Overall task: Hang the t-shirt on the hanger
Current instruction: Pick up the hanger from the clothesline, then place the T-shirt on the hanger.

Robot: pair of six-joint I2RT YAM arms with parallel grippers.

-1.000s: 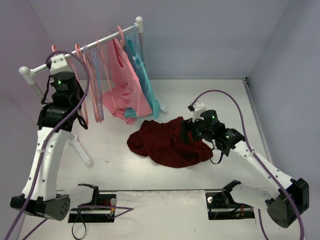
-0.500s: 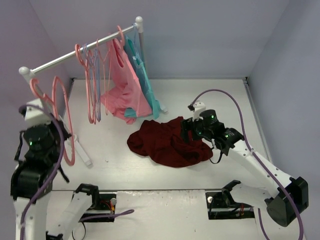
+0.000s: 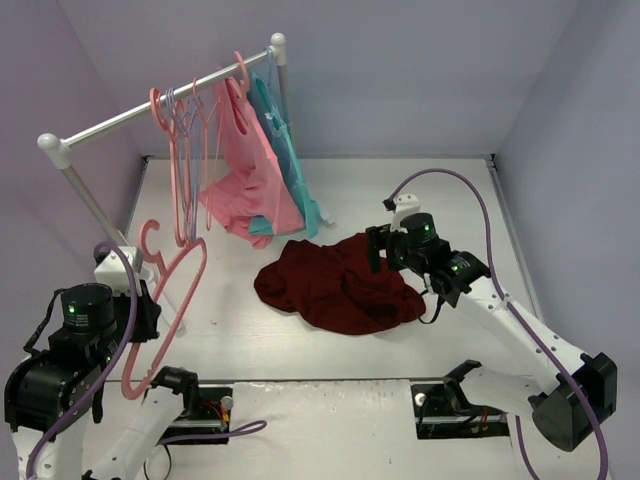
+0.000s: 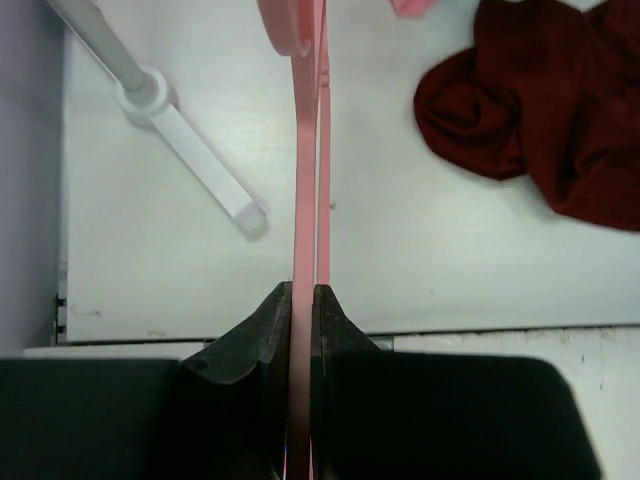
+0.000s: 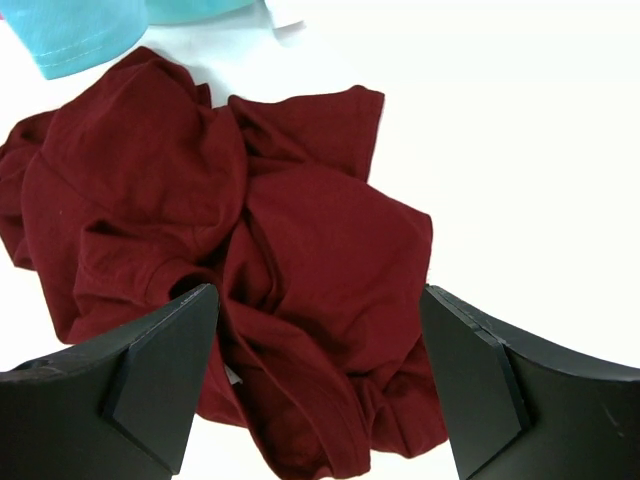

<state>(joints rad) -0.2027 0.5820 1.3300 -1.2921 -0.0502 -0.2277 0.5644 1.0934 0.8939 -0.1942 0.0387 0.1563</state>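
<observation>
The dark maroon t-shirt (image 3: 335,285) lies crumpled on the white table, right of centre; it also shows in the left wrist view (image 4: 560,110) and the right wrist view (image 5: 250,260). My left gripper (image 3: 138,312) (image 4: 302,290) is shut on the thin salmon-pink hanger (image 3: 178,295) (image 4: 305,190), held off the rail at the near left with its hook (image 3: 150,240) pointing away. My right gripper (image 3: 376,250) (image 5: 318,295) hovers open well above the t-shirt's right part, with folds of fabric below the gap and nothing gripped.
A clothes rack's rail (image 3: 130,118) crosses the back left, carrying several thin hangers (image 3: 185,170), a pink garment (image 3: 245,180) and a teal garment (image 3: 290,170) (image 5: 70,30). The rack's foot (image 4: 200,165) lies on the table at the left. Walls close in the left, back and right sides.
My left arm has carried the hanger off the rail, down and toward the near left edge. The right gripper has risen slightly over the t-shirt, still open.
</observation>
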